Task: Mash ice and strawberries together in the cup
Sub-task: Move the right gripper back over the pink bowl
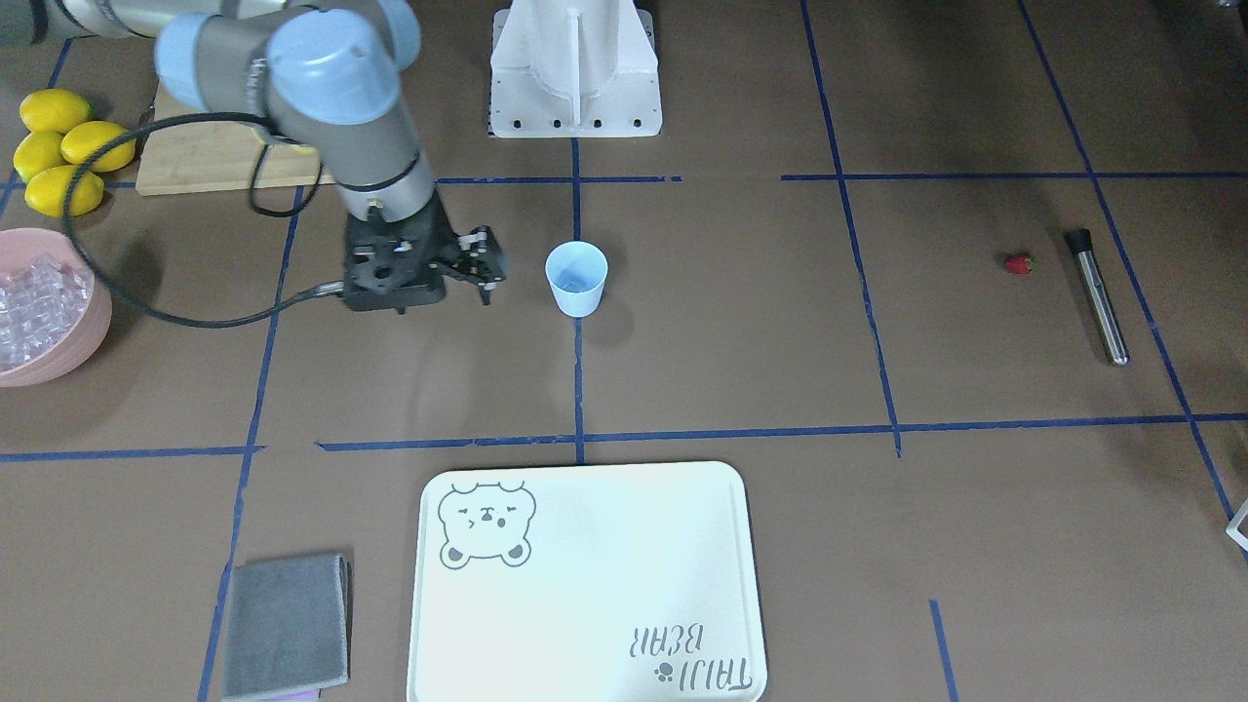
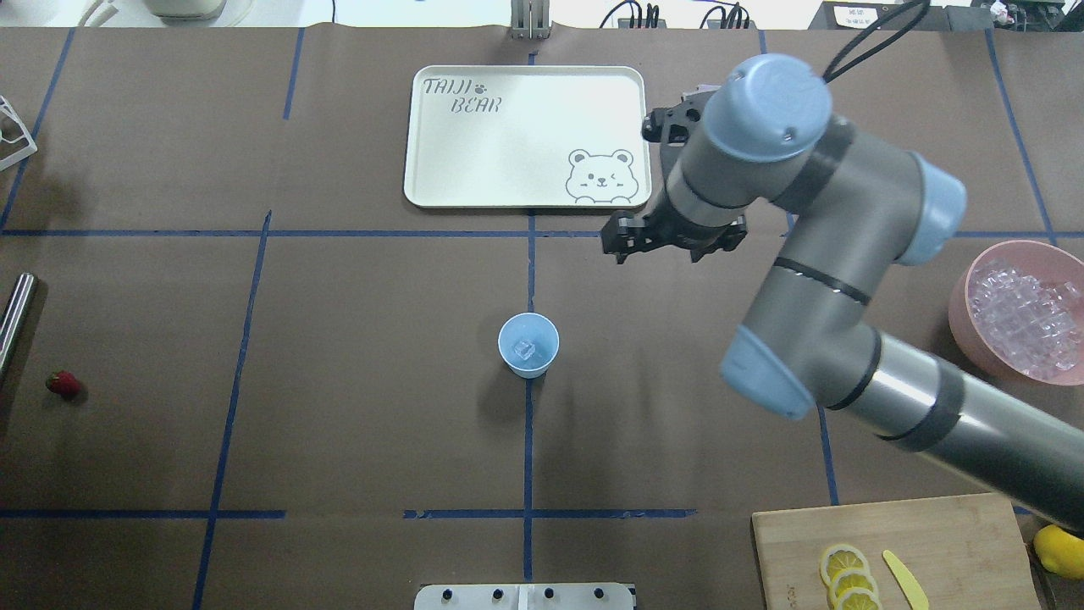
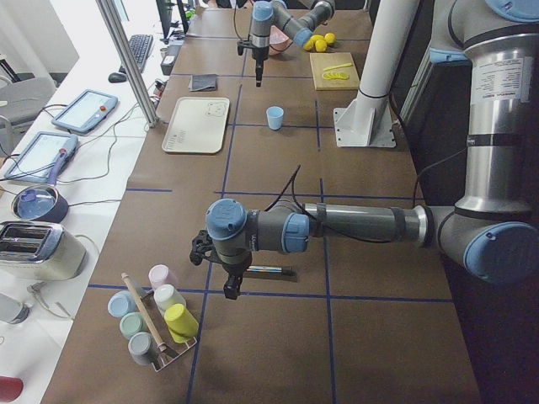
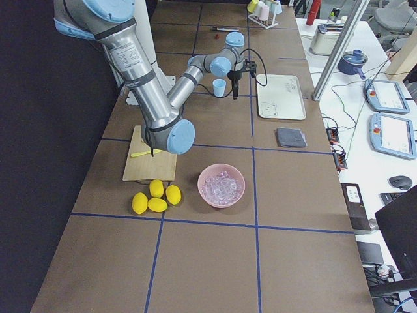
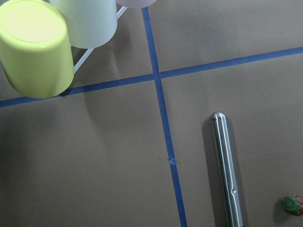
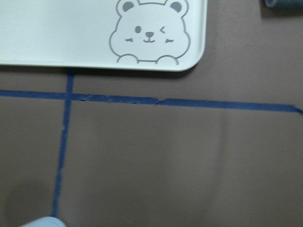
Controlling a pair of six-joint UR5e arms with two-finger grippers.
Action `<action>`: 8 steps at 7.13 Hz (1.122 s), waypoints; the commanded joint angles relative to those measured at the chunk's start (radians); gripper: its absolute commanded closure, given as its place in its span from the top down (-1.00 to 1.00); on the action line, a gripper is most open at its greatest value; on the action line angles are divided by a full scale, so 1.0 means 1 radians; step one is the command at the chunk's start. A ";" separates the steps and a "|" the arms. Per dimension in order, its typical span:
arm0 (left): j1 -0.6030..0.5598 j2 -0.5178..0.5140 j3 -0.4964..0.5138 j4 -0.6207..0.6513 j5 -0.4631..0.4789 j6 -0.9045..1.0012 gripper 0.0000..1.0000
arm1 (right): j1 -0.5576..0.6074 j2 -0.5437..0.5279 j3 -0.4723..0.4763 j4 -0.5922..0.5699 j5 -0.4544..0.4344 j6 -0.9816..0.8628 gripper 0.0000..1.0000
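Observation:
The pale-blue cup [image 2: 528,343] stands upright at the table's centre with one ice cube [image 2: 526,349] inside it. More ice [image 2: 1020,313] fills the pink bowl [image 2: 961,315] at the right. My right gripper [image 2: 656,254] hangs open and empty between the cup and the tray, off to the cup's side [image 1: 444,304]. The strawberry [image 1: 1018,263] lies alone on the table beside a steel muddler [image 1: 1100,297]. The left wrist view shows the same muddler [image 5: 227,170] and strawberry [image 5: 292,204]. My left gripper [image 3: 229,290] hovers near them; it is open.
A cream bear tray [image 1: 585,585] and a grey cloth [image 1: 286,624] lie beyond the cup. Several lemons [image 1: 58,146] sit by a wooden board [image 2: 889,542] carrying lemon slices [image 2: 847,576]. A rack of coloured cups [image 5: 38,47] stands near the left gripper.

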 commanded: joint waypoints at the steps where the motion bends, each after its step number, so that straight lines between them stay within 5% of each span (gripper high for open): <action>1: 0.000 0.000 0.001 0.000 0.000 0.000 1.00 | 0.215 -0.303 0.122 0.013 0.120 -0.397 1.00; 3: 0.000 0.000 -0.001 0.000 0.000 0.000 1.00 | 0.366 -0.498 0.135 0.034 0.166 -0.704 1.00; 5: 0.000 0.000 -0.007 0.000 0.000 0.000 1.00 | 0.388 -0.626 0.083 0.204 0.166 -0.748 0.99; 8: 0.000 0.000 -0.012 0.000 0.000 0.000 1.00 | 0.387 -0.643 -0.012 0.343 0.116 -0.756 0.81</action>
